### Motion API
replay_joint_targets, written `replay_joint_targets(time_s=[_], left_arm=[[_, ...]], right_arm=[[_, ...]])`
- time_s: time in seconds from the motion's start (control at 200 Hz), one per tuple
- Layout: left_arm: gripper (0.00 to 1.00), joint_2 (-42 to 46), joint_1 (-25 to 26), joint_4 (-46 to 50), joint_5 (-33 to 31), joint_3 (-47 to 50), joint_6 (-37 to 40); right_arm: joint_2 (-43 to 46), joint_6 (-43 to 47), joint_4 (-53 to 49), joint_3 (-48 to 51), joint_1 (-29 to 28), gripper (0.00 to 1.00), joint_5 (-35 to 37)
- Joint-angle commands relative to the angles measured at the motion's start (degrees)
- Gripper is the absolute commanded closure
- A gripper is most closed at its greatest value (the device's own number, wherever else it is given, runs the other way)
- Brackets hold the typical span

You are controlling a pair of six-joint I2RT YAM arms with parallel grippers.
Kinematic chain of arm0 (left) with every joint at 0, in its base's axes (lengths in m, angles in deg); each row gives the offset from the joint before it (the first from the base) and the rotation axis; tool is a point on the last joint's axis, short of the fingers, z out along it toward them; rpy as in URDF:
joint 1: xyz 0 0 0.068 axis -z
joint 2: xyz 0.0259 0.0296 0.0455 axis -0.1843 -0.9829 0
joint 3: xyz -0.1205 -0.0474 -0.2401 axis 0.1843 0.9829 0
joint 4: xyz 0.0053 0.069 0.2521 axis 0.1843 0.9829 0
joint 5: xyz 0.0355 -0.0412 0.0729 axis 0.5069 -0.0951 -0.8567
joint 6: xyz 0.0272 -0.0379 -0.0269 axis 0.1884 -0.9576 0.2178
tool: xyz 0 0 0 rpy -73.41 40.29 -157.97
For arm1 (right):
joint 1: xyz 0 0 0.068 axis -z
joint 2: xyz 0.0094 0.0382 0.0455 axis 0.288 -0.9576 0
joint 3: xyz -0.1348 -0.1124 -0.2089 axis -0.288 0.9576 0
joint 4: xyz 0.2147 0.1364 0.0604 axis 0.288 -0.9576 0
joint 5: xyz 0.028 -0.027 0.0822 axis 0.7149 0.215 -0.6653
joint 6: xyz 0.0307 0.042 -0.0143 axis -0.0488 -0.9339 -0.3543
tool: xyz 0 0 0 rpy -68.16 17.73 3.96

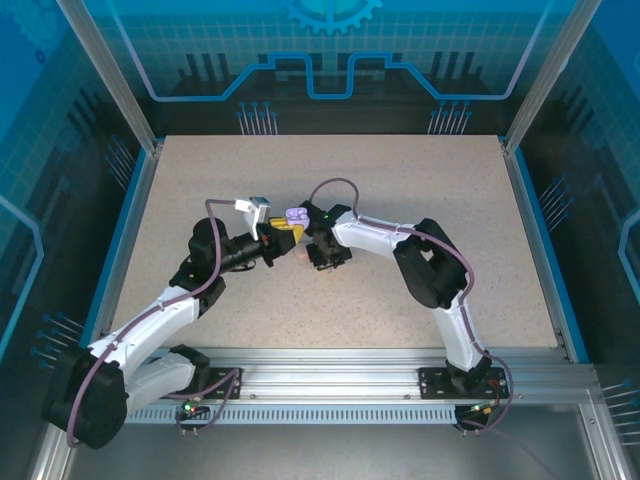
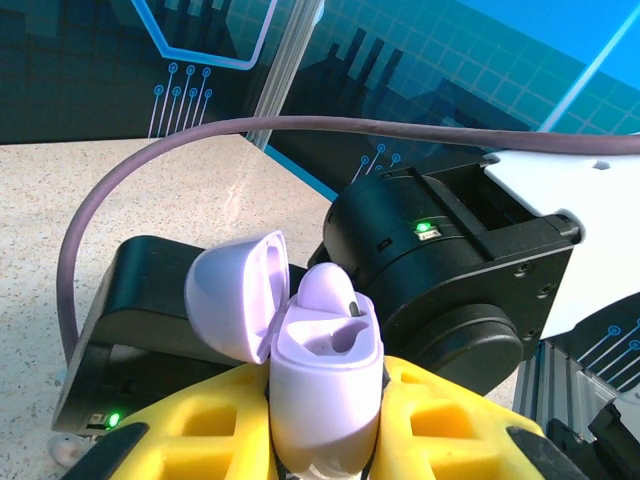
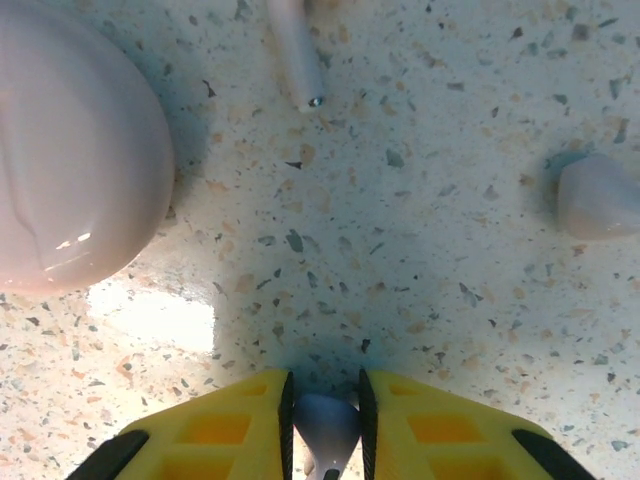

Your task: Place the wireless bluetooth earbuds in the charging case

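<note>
My left gripper [image 1: 283,231] [image 2: 325,395] is shut on the purple charging case [image 2: 325,370] [image 1: 297,217] and holds it upright above the table. Its lid [image 2: 235,295] is swung open to the left. One purple earbud [image 2: 328,290] sits in the far slot; the near slot is bare. My right gripper [image 1: 325,257] [image 3: 326,400] points down just above the table, shut on a second purple earbud [image 3: 327,425]. On the table beyond it lie a pale pink earbud [image 3: 296,50] and another pale pink earbud [image 3: 596,197].
A closed pale pink round case [image 3: 70,150] rests on the speckled table [image 1: 420,200] at the left of the right wrist view, close to the gripper. The right arm's black wrist [image 2: 450,270] hangs right behind the purple case. Blue rails edge the table.
</note>
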Motion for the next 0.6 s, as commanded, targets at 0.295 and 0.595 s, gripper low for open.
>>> replay_joint_targets(time_s=[0.295, 0.595], left_arm=[[0.94, 0.0, -0.3, 0.4, -1.6, 0.4, 0.9], [0.94, -3.5, 0.3, 2.6, -3.3, -1.0, 1.3]], right_arm=[[7.3, -0.4, 5.8, 9.2, 6.1, 0.75, -1.5], [13.4, -0.3, 12.9, 17.3, 11.6, 0.75, -6.9]])
